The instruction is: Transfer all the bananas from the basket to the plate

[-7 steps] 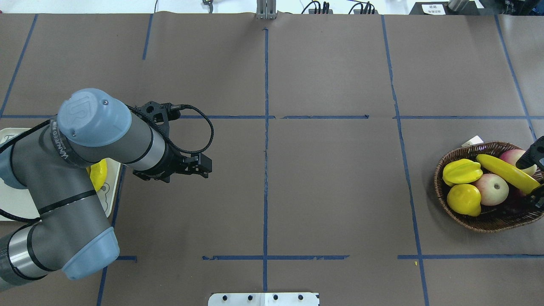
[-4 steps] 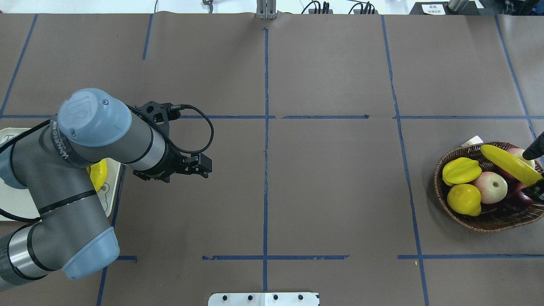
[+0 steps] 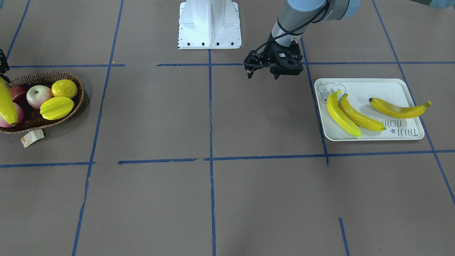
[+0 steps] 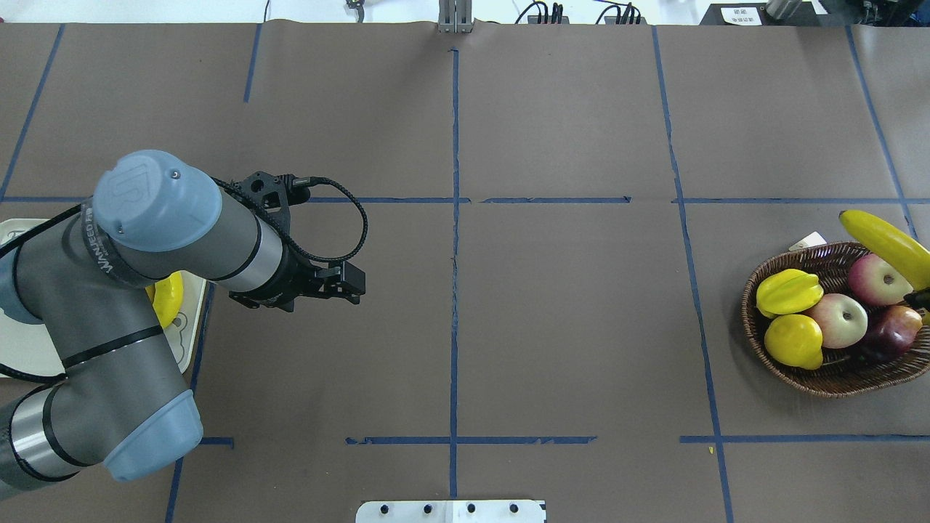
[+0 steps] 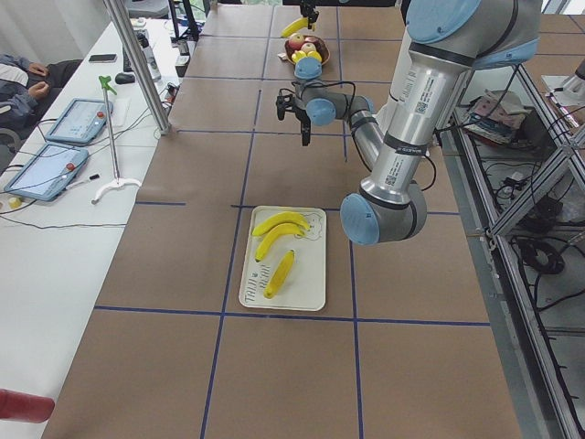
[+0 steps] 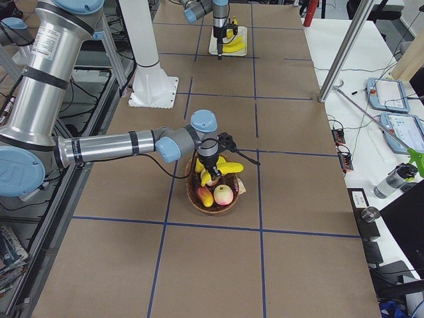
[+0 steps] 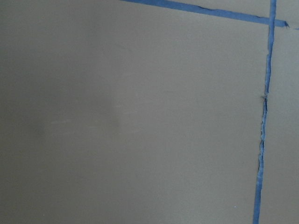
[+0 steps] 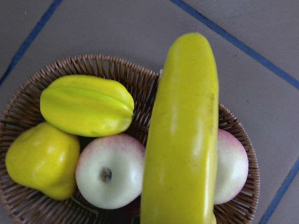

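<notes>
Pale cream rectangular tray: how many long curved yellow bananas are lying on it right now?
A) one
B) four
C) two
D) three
D: three long curved yellow bananas lie on the pale cream rectangular tray; the fourth banana is up over the brown woven wicker basket, not on the tray.

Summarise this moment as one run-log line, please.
right gripper: holds banana above basket | left gripper: open, empty, beside plate | plate: three bananas
</notes>
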### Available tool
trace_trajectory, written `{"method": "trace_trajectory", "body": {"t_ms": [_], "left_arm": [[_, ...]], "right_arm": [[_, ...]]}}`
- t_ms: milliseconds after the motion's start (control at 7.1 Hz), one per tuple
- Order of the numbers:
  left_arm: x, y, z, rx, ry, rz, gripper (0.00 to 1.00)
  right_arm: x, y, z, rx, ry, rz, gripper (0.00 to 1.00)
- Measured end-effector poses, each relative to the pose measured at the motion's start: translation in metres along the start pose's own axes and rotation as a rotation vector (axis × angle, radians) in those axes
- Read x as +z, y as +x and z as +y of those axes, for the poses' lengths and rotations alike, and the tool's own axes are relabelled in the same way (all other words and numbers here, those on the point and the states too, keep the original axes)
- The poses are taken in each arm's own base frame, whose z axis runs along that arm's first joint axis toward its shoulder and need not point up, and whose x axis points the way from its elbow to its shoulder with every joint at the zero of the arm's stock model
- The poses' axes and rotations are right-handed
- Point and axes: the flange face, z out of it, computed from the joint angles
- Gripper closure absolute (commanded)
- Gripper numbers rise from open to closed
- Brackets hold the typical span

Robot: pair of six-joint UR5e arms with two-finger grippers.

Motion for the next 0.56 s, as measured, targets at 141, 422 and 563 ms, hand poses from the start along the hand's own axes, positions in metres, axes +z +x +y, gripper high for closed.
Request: {"method": "trace_trajectory", "body": {"t_ms": [141, 422, 563], "left_arm": [[-0.002, 0.003, 0.002, 0.013, 0.004, 0.023, 0.0], [-0.006, 0.011, 0.003, 0.041, 0.02, 0.098, 0.0], [-0.008, 0.014, 0.004, 0.05, 0.025, 0.124, 0.0]], "right_arm": [[-0.008, -0.007, -0.02, 0.095, 0.042, -0.022, 0.9], [-0.02, -0.028, -0.058, 0.26, 0.13, -0.083, 0.91], [-0.024, -0.047, -0.078, 0.318, 0.167, -0.136, 0.91]]}}
